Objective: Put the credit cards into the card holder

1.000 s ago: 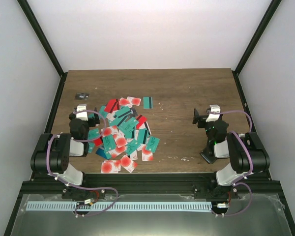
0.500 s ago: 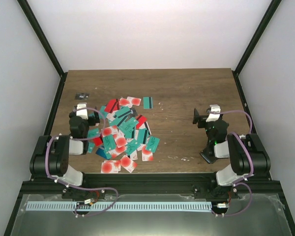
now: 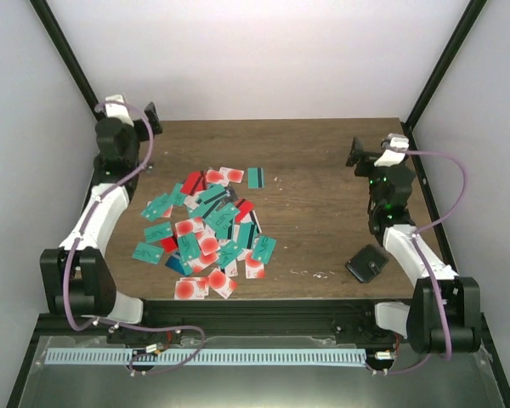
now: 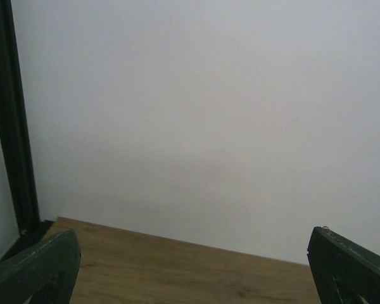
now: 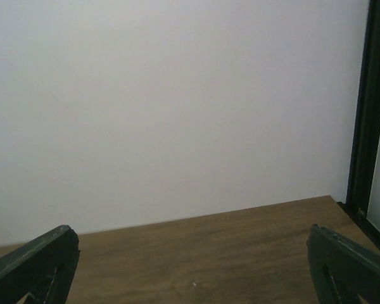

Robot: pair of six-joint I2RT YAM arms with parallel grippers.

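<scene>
The credit cards lie in a loose heap of teal, red and white pieces on the left half of the wooden table. The card holder, black and folded shut, rests near the front right beside the right arm's base link. My left gripper is raised at the far left corner, well behind the heap. My right gripper hangs high at the far right, behind the card holder. In the wrist views the left gripper and right gripper stand open with nothing between their fingers, facing the back wall.
White walls close in the back and sides, with black frame posts at the far corners. A single teal card lies apart behind the heap. Bare wood lies between the heap and the card holder.
Both arms have unfolded from their low poses near the front and stretched up toward the back wall. The card holder and some left-hand cards, covered before, now show.
</scene>
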